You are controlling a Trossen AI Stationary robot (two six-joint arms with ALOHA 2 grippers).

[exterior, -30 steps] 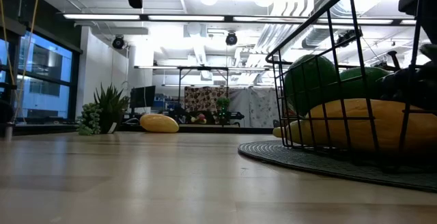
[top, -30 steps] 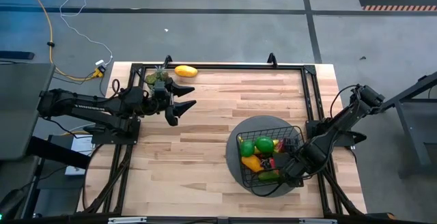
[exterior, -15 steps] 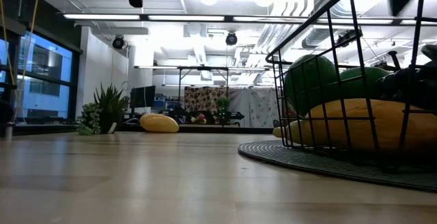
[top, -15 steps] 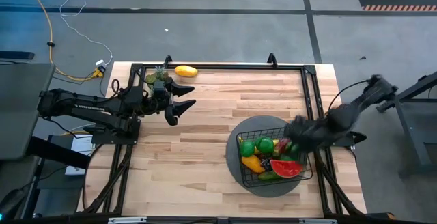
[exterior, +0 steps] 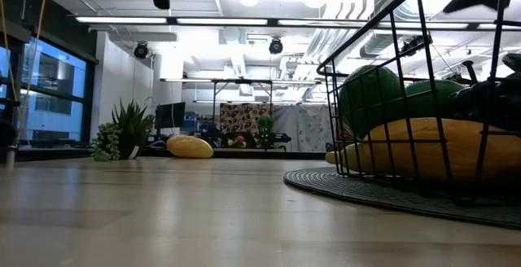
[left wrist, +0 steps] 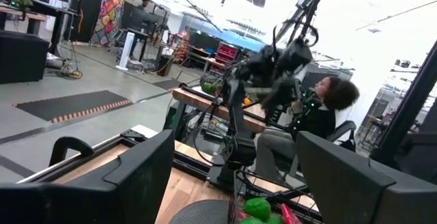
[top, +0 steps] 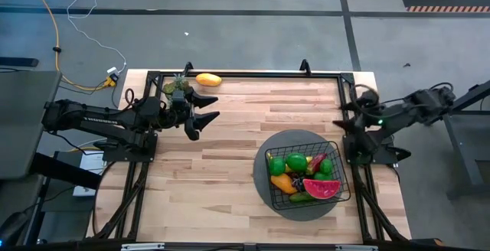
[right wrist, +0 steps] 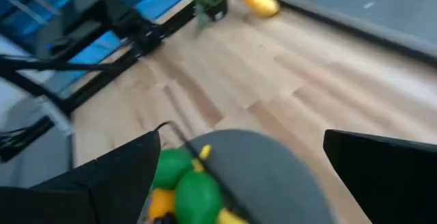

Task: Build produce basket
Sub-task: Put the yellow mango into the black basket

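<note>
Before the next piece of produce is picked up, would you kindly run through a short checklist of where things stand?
1. Basket sits on the round grey mat: ok.
2. Watermelon slice lies inside the basket: ok.
3. Right gripper clear of the basket, fingers open, empty: ok.
4. Left gripper open, empty, above the table's far left: ok.
5. All produce in the basket: not ok; the yellow mango lies at the far edge.
6. Plant beside the mango, whether it belongs: cannot tell.
</note>
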